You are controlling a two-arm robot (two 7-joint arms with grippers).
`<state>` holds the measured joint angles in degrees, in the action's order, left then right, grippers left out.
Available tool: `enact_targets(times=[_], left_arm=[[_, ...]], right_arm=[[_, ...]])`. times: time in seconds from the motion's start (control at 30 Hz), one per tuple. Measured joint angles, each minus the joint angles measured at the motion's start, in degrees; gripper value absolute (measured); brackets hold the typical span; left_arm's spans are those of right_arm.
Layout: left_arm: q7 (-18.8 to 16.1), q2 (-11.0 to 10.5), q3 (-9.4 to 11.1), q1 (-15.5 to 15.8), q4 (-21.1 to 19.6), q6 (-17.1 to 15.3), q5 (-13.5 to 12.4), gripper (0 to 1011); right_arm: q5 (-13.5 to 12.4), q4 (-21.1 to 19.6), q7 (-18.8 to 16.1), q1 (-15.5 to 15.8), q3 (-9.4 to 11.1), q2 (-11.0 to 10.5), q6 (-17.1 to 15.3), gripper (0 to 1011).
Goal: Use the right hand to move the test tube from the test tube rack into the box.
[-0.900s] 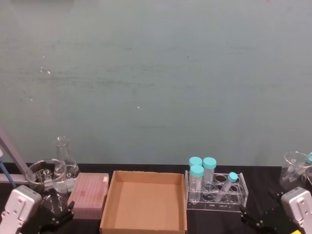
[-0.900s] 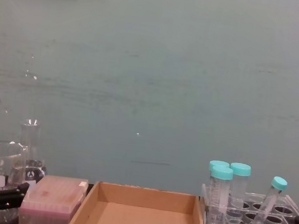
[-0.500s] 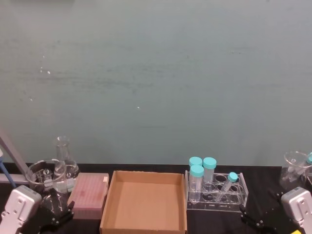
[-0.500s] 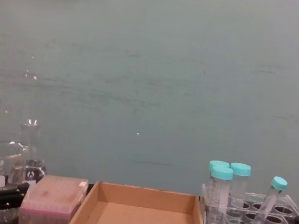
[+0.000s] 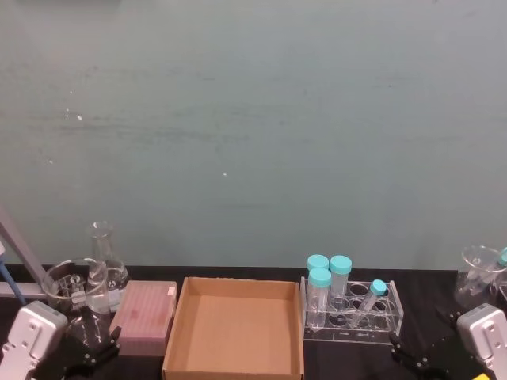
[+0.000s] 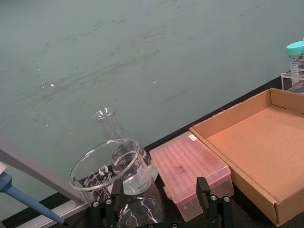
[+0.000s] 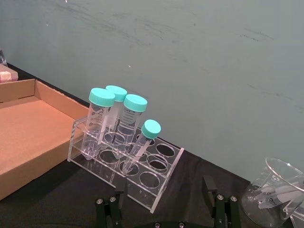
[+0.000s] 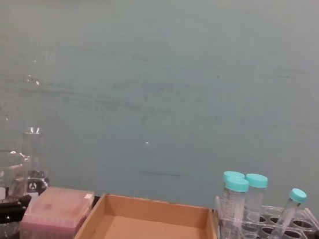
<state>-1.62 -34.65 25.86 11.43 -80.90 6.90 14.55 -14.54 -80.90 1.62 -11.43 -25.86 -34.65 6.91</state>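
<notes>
Fingers of the right hand [image 7: 164, 184] were spread wide and held nothing, the hand parked low. Just ahead of it, in the test tube rack [image 7: 167, 153], the slim test tube [image 7: 140, 147] leaned in an oversized hole, likely leaving its cap tilted clear for gripping. The cardboard box [image 7: 28, 126] was set to the hand's left, beside the rack. The left gripper [image 6: 159, 213] was parked open by a glass beaker [image 6: 102, 164]. The black tabletop [image 7: 57, 199] was backed by a scuffed teal wall [image 5: 253, 119].

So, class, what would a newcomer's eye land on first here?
Three wide teal-capped tubes stand in the clear test tube rack, right of centre, the slim test tube leaning beside them. The brown box lies left of it. The left gripper and right gripper sit open at the near corners.
</notes>
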Motion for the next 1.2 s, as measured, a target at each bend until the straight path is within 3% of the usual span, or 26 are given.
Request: enact_targets(times=[1.2], left_arm=[[0.0,0.0,0.0,0.0,0.0,0.0,0.0,1000]], right_arm=[[0.0,0.0,0.0,0.0,0.0,0.0,0.0,1000]])
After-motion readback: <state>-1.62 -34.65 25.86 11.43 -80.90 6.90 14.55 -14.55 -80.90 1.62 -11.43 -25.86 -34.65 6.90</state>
